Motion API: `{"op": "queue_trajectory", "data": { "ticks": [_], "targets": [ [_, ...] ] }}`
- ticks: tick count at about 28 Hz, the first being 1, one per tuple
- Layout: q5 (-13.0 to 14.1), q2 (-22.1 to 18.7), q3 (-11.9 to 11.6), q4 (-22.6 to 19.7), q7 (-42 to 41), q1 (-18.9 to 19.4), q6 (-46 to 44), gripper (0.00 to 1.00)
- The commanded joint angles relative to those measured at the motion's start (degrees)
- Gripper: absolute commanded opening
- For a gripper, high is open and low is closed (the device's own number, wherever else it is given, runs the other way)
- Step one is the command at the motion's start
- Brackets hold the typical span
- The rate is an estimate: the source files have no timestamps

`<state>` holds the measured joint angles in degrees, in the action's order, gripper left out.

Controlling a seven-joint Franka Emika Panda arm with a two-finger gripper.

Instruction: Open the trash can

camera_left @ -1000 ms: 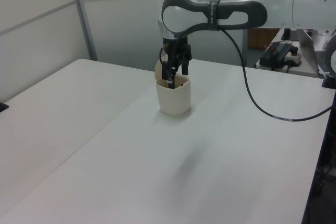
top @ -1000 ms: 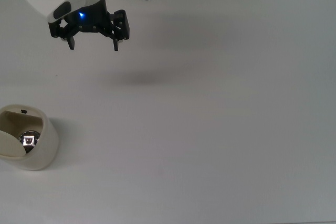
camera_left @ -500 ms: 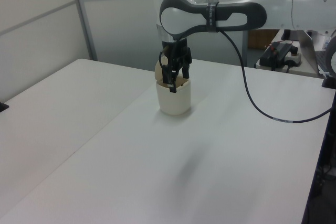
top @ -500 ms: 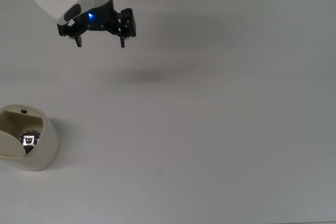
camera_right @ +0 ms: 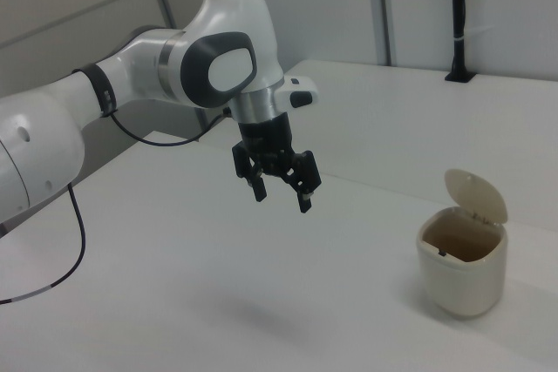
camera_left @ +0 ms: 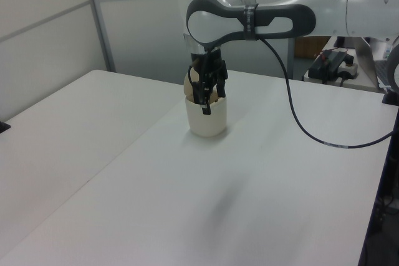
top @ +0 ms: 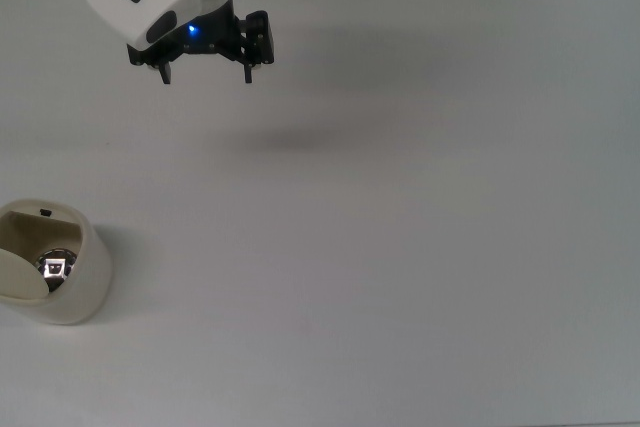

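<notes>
- The white counter (top: 400,247) carries everything.
- The trash can (camera_right: 461,278) stands at the top view's lower left, lid (camera_right: 475,195) tipped up.
- The end effector (camera_right: 281,191) hangs well apart from it, fingers spread, empty.

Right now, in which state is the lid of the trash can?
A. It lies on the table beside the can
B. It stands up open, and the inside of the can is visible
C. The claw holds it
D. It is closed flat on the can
B: in the right view the lid stands raised above the trash can, whose inside shows, while the claw hangs apart, empty.
</notes>
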<state>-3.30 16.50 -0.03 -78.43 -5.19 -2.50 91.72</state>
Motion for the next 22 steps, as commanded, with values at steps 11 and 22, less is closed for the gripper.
{"op": "queue_trajectory", "data": {
  "ticks": [11,22],
  "targets": [
    [0.1,-0.9,-1.0,-0.4,-1.8,0.2,-1.1,1.00],
    [0.0,-0.9,-1.0,-0.4,-1.8,0.2,-1.2,1.00]
  ]
}}
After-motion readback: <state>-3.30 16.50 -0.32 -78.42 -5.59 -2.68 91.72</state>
